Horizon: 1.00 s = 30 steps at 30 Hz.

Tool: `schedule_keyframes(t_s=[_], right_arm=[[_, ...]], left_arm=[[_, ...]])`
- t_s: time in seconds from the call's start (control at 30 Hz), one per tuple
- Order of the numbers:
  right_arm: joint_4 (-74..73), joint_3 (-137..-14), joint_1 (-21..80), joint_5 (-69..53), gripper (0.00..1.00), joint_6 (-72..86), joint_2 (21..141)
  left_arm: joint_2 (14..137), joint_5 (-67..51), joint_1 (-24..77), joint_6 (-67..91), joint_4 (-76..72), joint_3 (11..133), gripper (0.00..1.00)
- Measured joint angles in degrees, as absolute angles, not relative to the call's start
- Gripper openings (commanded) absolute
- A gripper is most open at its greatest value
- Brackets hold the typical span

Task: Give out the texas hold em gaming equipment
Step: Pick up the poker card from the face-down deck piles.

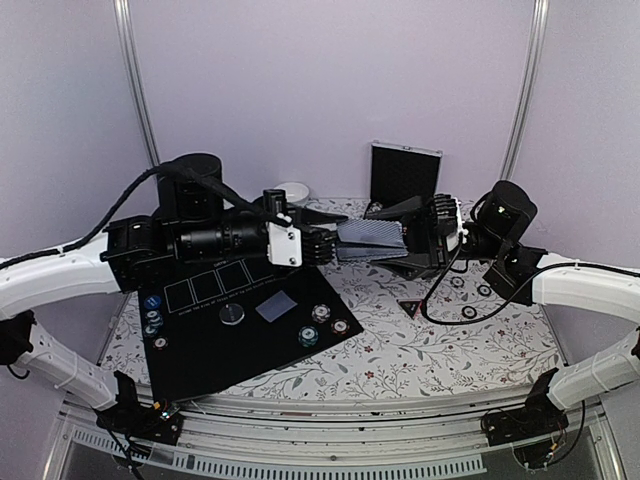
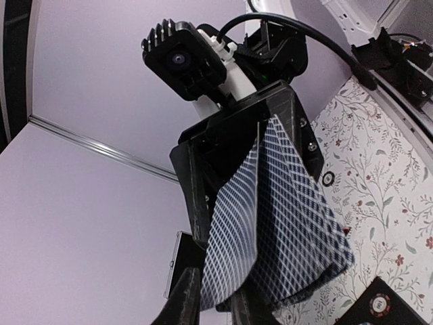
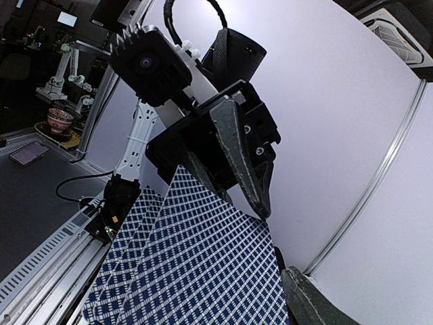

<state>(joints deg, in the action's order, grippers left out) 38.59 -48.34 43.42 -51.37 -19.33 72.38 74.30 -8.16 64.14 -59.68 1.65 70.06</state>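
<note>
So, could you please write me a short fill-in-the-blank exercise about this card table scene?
1. The left gripper and right gripper hold playing cards that show their patterned ___.
2. The round grey button lies on the ___ mat.
3. The case stands ___ at the back.
Missing words: backs; black; upright.

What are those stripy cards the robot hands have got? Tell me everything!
The playing cards are a small fanned stack, thin and slightly bent, with blue-grey backs crossed by white lattice lines; faces hidden. They hang above the flowery table, pinched at one end by the left gripper and at the other by the right gripper.
</note>
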Motion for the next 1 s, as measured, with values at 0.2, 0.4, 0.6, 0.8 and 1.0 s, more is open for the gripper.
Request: schedule_keyframes(t_s=[0.2,0.4,0.6,0.8,1.0], right_arm=[[38.6,-48.3,43.4,-51.4,0.6,-19.4,72.4],[38.6,-48.3,43.4,-51.4,0.6,-19.4,72.4],[38.6,-48.3,43.4,-51.4,0.6,-19.5,72.4],[38.6,-48.3,43.3,-51.6,0.6,-19.5,72.4],[38.6,-48.3,43.2,-51.9,0.6,-19.6,72.4]], left_arm=[[75.7,-9.2,64.2,-59.5,2.8,71.5,0.0],[74.9,-10.1,64.2,-58.2,2.7,72.6,0.0],[72.0,-9.6,64.2,-55.6,1.3,72.7,0.0],[71.3,5.3,63.5,-48.9,0.7,77.1,0.0],[71.9,31.9,55.0,-34.2,7.3,80.9,0.0]])
